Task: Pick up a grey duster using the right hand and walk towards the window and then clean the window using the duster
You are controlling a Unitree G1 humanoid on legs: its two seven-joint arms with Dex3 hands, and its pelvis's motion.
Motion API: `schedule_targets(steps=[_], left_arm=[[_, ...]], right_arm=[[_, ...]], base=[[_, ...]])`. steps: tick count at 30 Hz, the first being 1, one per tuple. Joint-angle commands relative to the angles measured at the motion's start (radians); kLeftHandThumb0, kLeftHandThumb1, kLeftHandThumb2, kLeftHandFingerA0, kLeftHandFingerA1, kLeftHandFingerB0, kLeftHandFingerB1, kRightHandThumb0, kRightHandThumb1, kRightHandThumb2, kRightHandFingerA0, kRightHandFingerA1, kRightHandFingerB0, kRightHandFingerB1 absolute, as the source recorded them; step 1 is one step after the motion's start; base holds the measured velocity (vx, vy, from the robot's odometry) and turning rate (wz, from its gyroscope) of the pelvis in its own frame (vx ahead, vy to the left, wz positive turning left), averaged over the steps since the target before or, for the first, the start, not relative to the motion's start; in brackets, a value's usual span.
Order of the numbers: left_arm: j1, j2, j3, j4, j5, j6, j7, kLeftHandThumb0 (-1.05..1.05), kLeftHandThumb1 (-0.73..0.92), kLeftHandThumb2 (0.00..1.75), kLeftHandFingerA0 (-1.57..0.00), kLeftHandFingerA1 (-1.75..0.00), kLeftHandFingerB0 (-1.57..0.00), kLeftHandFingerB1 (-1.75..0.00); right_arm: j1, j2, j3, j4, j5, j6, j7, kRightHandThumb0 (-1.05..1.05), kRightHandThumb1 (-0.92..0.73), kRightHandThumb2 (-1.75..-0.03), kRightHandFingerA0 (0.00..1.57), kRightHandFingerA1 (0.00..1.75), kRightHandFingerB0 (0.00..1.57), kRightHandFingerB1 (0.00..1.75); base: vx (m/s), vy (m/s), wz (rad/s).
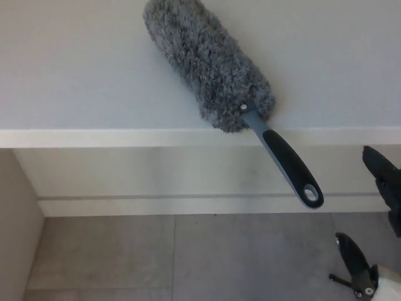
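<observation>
The grey duster [216, 66] lies on the white shelf [75, 81], with its fluffy head resting on the flat top and its dark handle [289, 164] sticking out over the front edge, in the air above the grey floor [125, 257]. The right hand [376, 219] comes in at the right border of the head view, to the right of the handle and a little lower than its end with the hole. It holds nothing, its fingers are apart, one finger [379, 169] is up and another finger [351, 251] is lower, and they do not touch the duster. The left hand is not in view. The main risk, as I judge it, is that the hand arrives from the side and pushes the handle before the fingers close around it. Only the head of the duster is supported, so a push can turn it on the shelf or pull it over the edge, and then it falls to the floor. Another risk is a grip too near the end of the handle, where the duster can swing down. Much of the hand is outside the picture, so its exact approach is difficult to judge.
</observation>
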Motion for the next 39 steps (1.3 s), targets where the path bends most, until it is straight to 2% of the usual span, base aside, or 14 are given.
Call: schedule_targets(steps=[1,4,10,11,15,16,18,19,24,25,28,29,36,39], left_arm=[[0.027,-0.003,0.009,-0.001,-0.014,-0.184,0.065,0.01,0.52,1.10,-1.04,-1.17,-1.00,-0.87],[0.023,0.001,0.017,0.023,-0.023,-0.181,0.057,0.02,0.56,1.02,-1.07,-1.14,-0.97,-0.82],[0.033,-0.002,0.014,0.013,-0.017,-0.194,0.062,0.00,0.54,1.07,-1.08,-1.15,-0.97,-0.86],[0.029,0.004,0.024,0.033,-0.027,-0.197,0.054,-0.01,0.55,1.04,-1.06,-1.13,-0.99,-0.80],[0.027,0.007,0.029,0.044,-0.032,-0.200,0.051,-0.01,0.55,1.04,-1.06,-1.13,-0.99,-0.80],[0.032,0.007,0.021,0.025,-0.021,-0.191,0.063,0.02,0.53,1.07,-1.06,-1.17,-0.98,-0.85],[0.035,0.007,0.018,0.017,-0.017,-0.187,0.068,0.02,0.53,1.07,-1.06,-1.17,-0.98,-0.85],[0.035,0.004,0.019,0.013,-0.020,-0.187,0.066,0.00,0.51,1.13,-1.03,-1.14,-0.97,-0.89],[0.036,0.001,0.021,0.007,-0.024,-0.189,0.063,0.00,0.51,1.13,-1.03,-1.14,-0.97,-0.89],[0.035,0.000,0.023,0.015,-0.029,-0.195,0.055,0.01,0.53,1.08,-1.04,-1.14,-0.98,-0.88],[0.034,0.000,0.025,0.020,-0.030,-0.200,0.052,0.01,0.53,1.08,-1.04,-1.14,-0.98,-0.88],[0.038,-0.001,0.027,0.022,-0.032,-0.206,0.050,-0.02,0.54,1.07,-1.06,-1.18,-0.98,-0.89],[0.053,0.000,0.024,0.011,-0.020,-0.207,0.068,-0.01,0.50,1.13,-1.04,-1.17,-0.98,-0.88],[0.047,0.006,0.029,0.021,-0.026,-0.208,0.063,-0.01,0.50,1.13,-1.05,-1.17,-0.98,-0.88]], right_arm=[[-0.189,-0.051,0.084,-0.006,-0.176,0.437,0.095,-0.96,-0.59,-0.97,0.00,0.00,0.10,0.20],[-0.228,-0.052,0.083,0.015,-0.169,0.471,0.095,-0.95,-0.59,-0.96,0.00,0.01,0.09,0.23],[-0.268,-0.069,0.091,0.029,-0.186,0.526,0.100,-0.96,-0.59,-0.97,0.00,0.00,0.10,0.24],[-0.305,-0.086,0.086,0.056,-0.211,0.544,0.098,-0.86,-0.55,-0.94,0.03,0.13,0.12,0.32],[-0.329,-0.098,0.090,0.065,-0.222,0.571,0.097,-0.86,-0.55,-0.94,0.03,0.13,0.12,0.32],[-0.349,-0.103,0.093,0.081,-0.227,0.567,0.096,-0.84,-0.53,-0.92,0.06,0.25,0.15,0.37],[-0.362,-0.108,0.097,0.085,-0.229,0.576,0.095,-0.84,-0.53,-0.92,0.06,0.25,0.15,0.37],[-0.369,-0.116,0.117,0.081,-0.240,0.579,0.102,-0.83,-0.55,-0.92,0.06,0.33,0.14,0.39],[-0.391,-0.135,0.157,0.070,-0.258,0.610,0.111,-0.83,-0.55,-0.92,0.06,0.33,0.14,0.39],[-0.416,-0.123,0.160,0.088,-0.236,0.634,0.120,-0.79,-0.64,-0.60,0.08,0.36,0.25,0.29],[-0.434,-0.120,0.165,0.094,-0.230,0.660,0.126,-0.79,-0.64,-0.60,0.08,0.36,0.25,0.29],[-0.447,-0.132,0.162,0.115,-0.220,0.672,0.141,-0.83,-0.55,-0.89,0.04,0.36,0.19,0.43],[-0.496,-0.196,0.168,0.166,-0.212,0.741,0.193,-0.78,-0.54,-0.89,0.05,0.36,0.21,0.43],[-0.506,-0.228,0.175,0.161,-0.206,0.737,0.216,-0.84,-0.57,-0.89,0.05,0.39,0.21,0.42]], base=[[0.00,0.000,0.00],[0.00,0.000,0.00],[0.00,0.000,0.00],[0.00,0.000,0.00],[0.00,0.000,0.00],[0.00,0.000,0.00],[0.00,0.000,0.00],[0.00,0.000,0.00],[0.00,0.000,0.00],[0.00,0.000,0.00],[0.00,0.000,0.00],[0.00,0.000,0.00],[0.00,0.000,0.00],[0.00,0.000,0.00]])
